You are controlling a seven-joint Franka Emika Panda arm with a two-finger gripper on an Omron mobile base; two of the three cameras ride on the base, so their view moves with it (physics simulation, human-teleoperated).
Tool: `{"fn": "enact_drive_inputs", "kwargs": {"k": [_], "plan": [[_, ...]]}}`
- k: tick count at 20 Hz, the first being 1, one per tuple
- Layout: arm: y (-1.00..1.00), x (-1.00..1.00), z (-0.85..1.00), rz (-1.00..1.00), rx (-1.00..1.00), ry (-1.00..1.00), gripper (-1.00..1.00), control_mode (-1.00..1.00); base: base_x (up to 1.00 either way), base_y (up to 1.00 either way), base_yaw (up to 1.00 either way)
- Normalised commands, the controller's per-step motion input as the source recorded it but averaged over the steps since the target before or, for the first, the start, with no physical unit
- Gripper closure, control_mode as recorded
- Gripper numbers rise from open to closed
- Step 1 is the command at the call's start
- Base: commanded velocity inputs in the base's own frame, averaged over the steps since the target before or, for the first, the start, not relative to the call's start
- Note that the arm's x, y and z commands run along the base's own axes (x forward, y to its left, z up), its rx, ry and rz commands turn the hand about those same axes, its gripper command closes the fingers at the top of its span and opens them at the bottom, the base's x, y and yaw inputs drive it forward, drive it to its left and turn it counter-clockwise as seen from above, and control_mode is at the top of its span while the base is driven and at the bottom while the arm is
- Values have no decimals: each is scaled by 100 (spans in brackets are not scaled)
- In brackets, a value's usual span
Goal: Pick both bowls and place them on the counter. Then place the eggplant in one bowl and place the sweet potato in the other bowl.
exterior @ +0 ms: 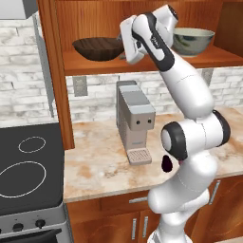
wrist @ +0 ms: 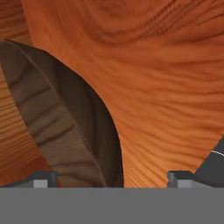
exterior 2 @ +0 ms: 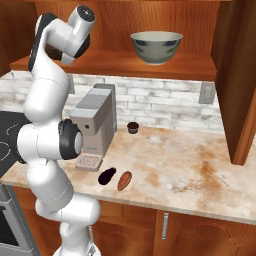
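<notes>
Two bowls sat on the wooden shelf (exterior: 142,64) above the counter (exterior 2: 200,170) when I looked: the wooden bowl (exterior: 98,48) on the left and the grey-green bowl (exterior 2: 156,47) well apart from it on the right. I had the arm (exterior: 187,95) raised to shelf height, with the hand at the right edge of the wooden bowl. In the hand view the wooden bowl (wrist: 61,127) loomed close, its rim running between the fingers (wrist: 41,179), one tip on each side of it. I saw the gripper (wrist: 111,180) spread wide, fingers released and grasping nothing; whether either tip touched the rim I could not tell.

Down on the counter, the eggplant (exterior 2: 107,176) lay near the front edge, just right of the coffee machine's (exterior 2: 96,125) drip tray, and the sweet potato (exterior 2: 125,180) lay just beside it on its right; I could not tell if the two touched. From the left base view I caught the eggplant (exterior: 167,163) beside the arm's elbow. A small dark cupcake (exterior 2: 132,127) stood farther back, near the tiled wall, right of the coffee machine. The black stovetop (exterior: 28,171) lay at the left end of the counter.
</notes>
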Motion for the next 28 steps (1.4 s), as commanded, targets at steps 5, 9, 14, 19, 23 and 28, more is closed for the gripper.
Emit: {"fn": "enact_drive_inputs", "kwargs": {"k": [5,9,14,19,23,28], "plan": [[18,39,-11,0,0,1,-100,-100,0,0,0],[9,27,-4,0,0,0,-100,-100,0,0,0],[14,8,-8,0,0,2,100,-100,0,0,0],[8,-2,-14,0,3,6,100,-100,0,0,0],[2,-13,-7,0,10,9,100,-100,0,0,0],[-11,-53,2,0,12,4,100,-100,0,0,0]]}}
